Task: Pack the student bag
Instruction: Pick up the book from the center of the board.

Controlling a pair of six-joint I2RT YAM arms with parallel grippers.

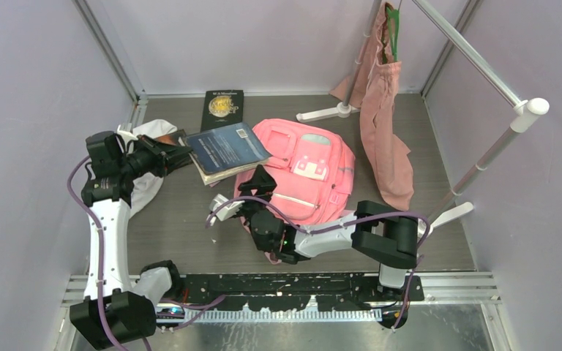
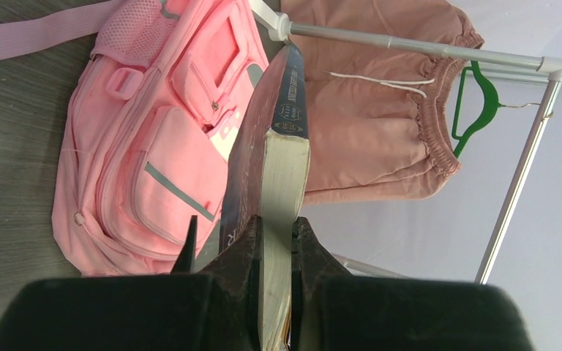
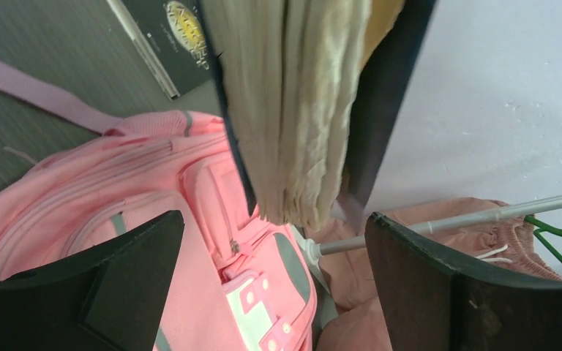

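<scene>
The student bag (image 1: 315, 175) is a pink backpack lying flat mid-table, front pockets up; it also shows in the left wrist view (image 2: 146, 153) and the right wrist view (image 3: 183, 219). My left gripper (image 1: 167, 155) is shut on the page edge of a thick dark blue book (image 1: 227, 148), held above the table just left of the bag. In the left wrist view the gripper (image 2: 276, 234) clamps the book (image 2: 282, 157). My right gripper (image 1: 258, 183) is open and empty at the bag's near left edge, under the book. In its own view the gripper (image 3: 274, 245) frames the book's pages (image 3: 300, 110).
A black book (image 1: 223, 110) lies on the table behind the held book. A white cloth (image 1: 146, 186) lies by the left arm. A dusty-pink cloth (image 1: 384, 139) on a green hanger (image 1: 393, 25) hangs from a metal rack (image 1: 483, 157) at the right.
</scene>
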